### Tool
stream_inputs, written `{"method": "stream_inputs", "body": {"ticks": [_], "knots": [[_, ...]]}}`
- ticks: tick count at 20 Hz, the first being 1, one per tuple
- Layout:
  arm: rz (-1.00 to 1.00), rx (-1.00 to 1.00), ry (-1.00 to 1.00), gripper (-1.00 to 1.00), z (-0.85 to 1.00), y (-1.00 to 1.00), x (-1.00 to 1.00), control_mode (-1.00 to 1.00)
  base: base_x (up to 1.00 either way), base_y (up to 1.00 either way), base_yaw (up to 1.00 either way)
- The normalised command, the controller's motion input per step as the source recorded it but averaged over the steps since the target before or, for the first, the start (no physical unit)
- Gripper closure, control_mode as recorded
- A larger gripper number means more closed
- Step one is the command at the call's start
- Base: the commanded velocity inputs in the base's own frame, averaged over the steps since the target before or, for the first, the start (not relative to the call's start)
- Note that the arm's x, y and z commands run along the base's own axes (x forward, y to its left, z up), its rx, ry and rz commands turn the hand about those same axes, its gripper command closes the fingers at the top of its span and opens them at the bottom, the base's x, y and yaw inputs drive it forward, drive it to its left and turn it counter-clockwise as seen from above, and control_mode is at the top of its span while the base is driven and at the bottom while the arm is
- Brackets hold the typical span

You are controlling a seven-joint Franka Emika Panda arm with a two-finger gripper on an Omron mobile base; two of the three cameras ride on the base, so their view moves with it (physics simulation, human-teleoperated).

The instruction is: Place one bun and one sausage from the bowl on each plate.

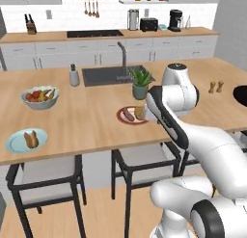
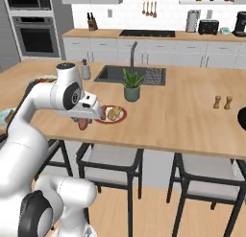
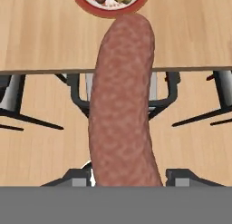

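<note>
Wood counter, left base view: a long light-brown island carries the task's things.
Red-rimmed plate, left base view: the plate lies near the counter's front edge, just in front of a potted plant; a sausage and a bun lie on it side by side.
Blue plate, left base view: the light blue plate sits at the counter's left front with one bun on it; whether anything else lies on it cannot be told.
Fruit bowl, left base view: a pale bowl of fruit stands behind the blue plate.
Black bowl, left base view: a dark round shape is cut by the right edge of the frame, well apart from both plates.
Arm, left base view: the white arm's links cover the area right of the red-rimmed plate.
Gripper, right base view: the gripper hangs at the counter's front edge, just left of the red-rimmed plate, with a reddish-brown held sausage between its fingers.
Shakers, right base view: two small brown shakers stand on the right part of the counter.
Held sausage, hand view: the speckled cylinder rises from between the finger tips up the middle of the frame; its far end overlaps the plate's red rim.
Hand state: clamped on the held sausage.
Below, hand view: the counter edge, stool frames and wood floor lie beneath.
</note>
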Motion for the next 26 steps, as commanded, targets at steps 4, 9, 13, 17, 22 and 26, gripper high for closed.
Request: {"method": "stream_inputs", "body": {"ticks": [4, 9, 13, 17, 22, 26], "knots": [[0.00, 0.00, 0.00, 1.00, 0.00, 0.00, 0.00, 1.00, 0.18, 1.00, 0.00], [0.00, 0.00, 0.00, 1.00, 0.00, 0.00, 0.00, 1.00, 0.29, 1.00, 0.00], [0.00, 0.00, 0.00, 1.00, 0.00, 0.00, 0.00, 1.00, 0.39, 1.00, 0.00], [0.00, 0.00, 0.00, 1.00, 0.00, 0.00, 0.00, 1.00, 0.41, 1.00, 0.00], [0.00, 0.00, 0.00, 1.00, 0.00, 0.00, 0.00, 1.00, 0.27, 0.77, 0.00], [0.00, 0.00, 0.00, 1.00, 0.00, 0.00, 0.00, 1.00, 0.14, -0.09, 0.00]]}}
